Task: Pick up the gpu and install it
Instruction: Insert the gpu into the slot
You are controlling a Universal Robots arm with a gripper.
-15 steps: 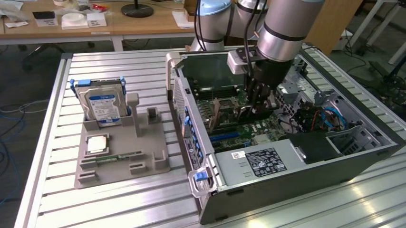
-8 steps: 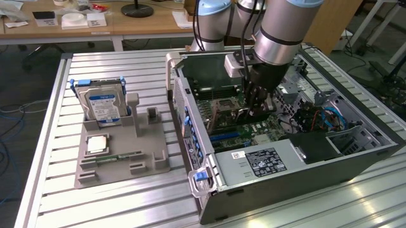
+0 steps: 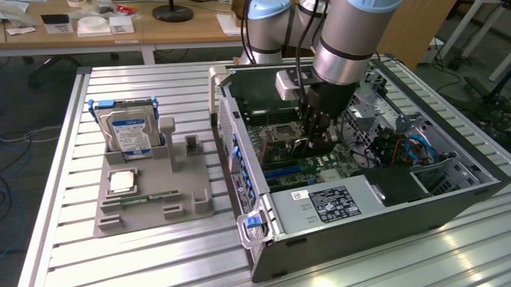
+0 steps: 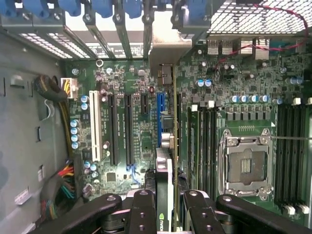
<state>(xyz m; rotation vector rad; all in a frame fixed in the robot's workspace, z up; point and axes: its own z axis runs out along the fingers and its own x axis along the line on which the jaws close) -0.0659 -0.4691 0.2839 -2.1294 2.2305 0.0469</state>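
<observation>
The arm stands over the open computer case (image 3: 447, 197), gripper (image 3: 318, 142) sunk low at frame centre of the exterior view. In the wrist view the fingers (image 4: 141, 214) are clenched on the gpu (image 4: 165, 195) — held edge-on, its silver bracket (image 4: 168, 63) reaching toward the rear slot covers at upper centre. The card hangs over the motherboard (image 4: 243, 87), close beside the blue slot (image 4: 160, 117) and left of the memory banks. Judged step: the install, card already lifted and being lined up. Whether its edge connector touches a slot cannot be told. The next move would call for a true line over the slot and a straight press — a tilt risks jamming. On the gray fixture (image 3: 143, 197), left of frame, the hard drive (image 3: 128, 134) stands upright.
</observation>
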